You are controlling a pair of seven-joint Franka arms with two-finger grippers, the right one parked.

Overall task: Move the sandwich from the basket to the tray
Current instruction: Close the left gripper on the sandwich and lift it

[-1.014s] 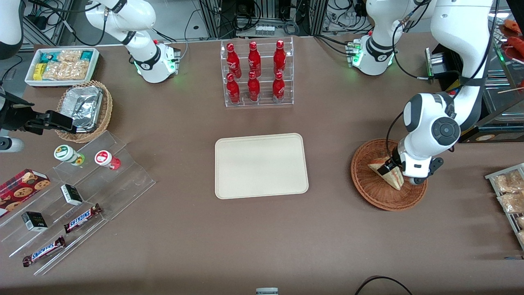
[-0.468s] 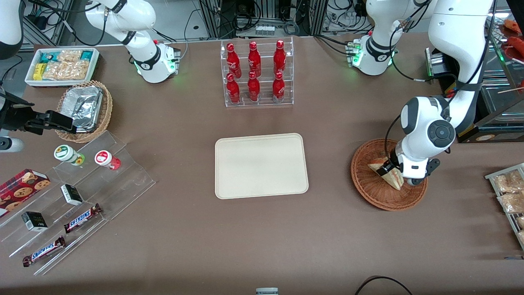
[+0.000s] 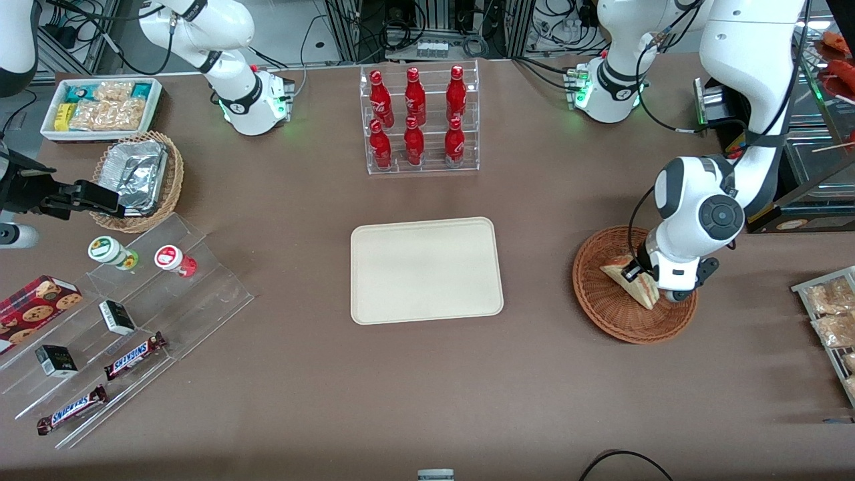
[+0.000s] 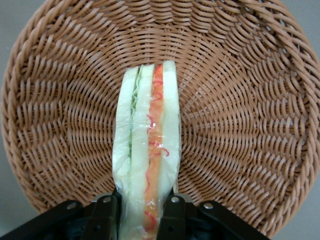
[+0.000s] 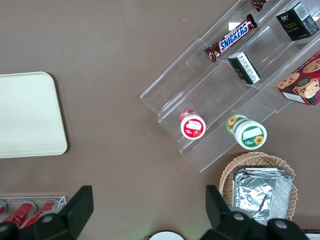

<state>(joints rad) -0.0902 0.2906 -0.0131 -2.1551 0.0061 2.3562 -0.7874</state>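
Observation:
The sandwich [image 3: 633, 285] is a pale wedge in clear wrap with red, orange and green layers. It lies in the round reddish-brown basket [image 3: 604, 315] toward the working arm's end of the table. My left gripper [image 3: 639, 278] is down in the basket, shut on the sandwich's wide end. In the left wrist view the two black fingers [image 4: 106, 212] press on both bread faces of the sandwich [image 4: 147, 140], and the basket's weave [image 4: 240, 100] shows all round it. The cream-beige tray [image 3: 425, 270] lies bare at the table's middle.
A clear rack of red bottles [image 3: 419, 120] stands farther from the camera than the tray. A wire rack of snack packets [image 3: 831, 314] is beside the basket at the table's end. A clear tiered stand [image 3: 133, 321] with candy bars, a tan basket [image 3: 137, 180] and a white bin [image 3: 100, 107] lie toward the parked arm's end.
The left arm's wrist has moved slightly down. The gripper stays on the sandwich, which is still in the basket.

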